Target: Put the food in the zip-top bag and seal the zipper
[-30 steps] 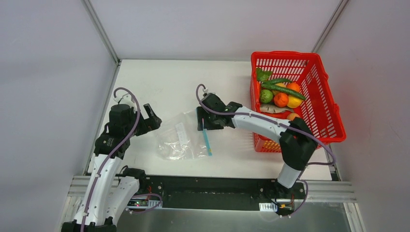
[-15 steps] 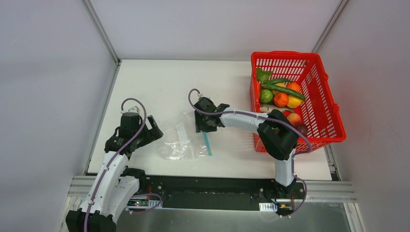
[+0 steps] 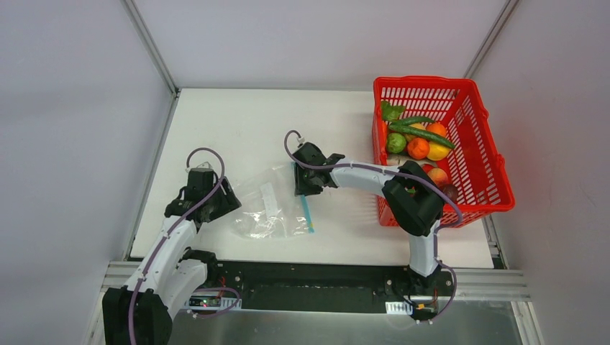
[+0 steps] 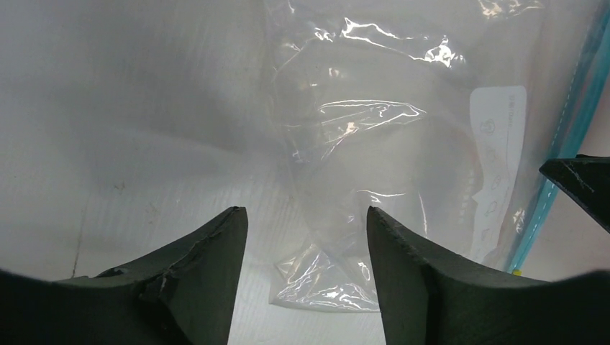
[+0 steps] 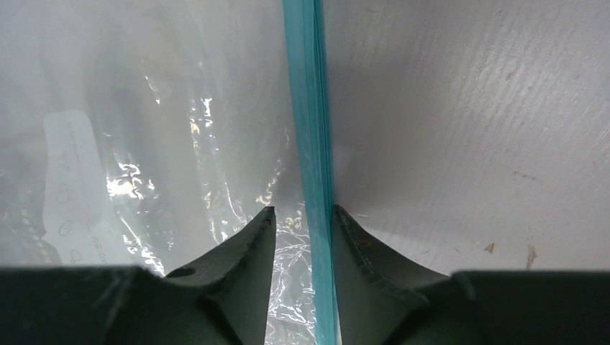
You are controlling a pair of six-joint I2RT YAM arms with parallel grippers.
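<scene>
Zip-top bag: clear and crinkled, flat on the worktop between the two arms, white label patch facing up.
Zipper: teal strip along the bag's right edge.
Right claw: at the strip's far end, fingers narrowly apart with the strip between them; a gap shows on one side.
Left claw: fingers apart, straddling the bag's left edge, nothing clamped.
Food: piled in the red basket at the worktop's right, well apart from the bag.
</scene>
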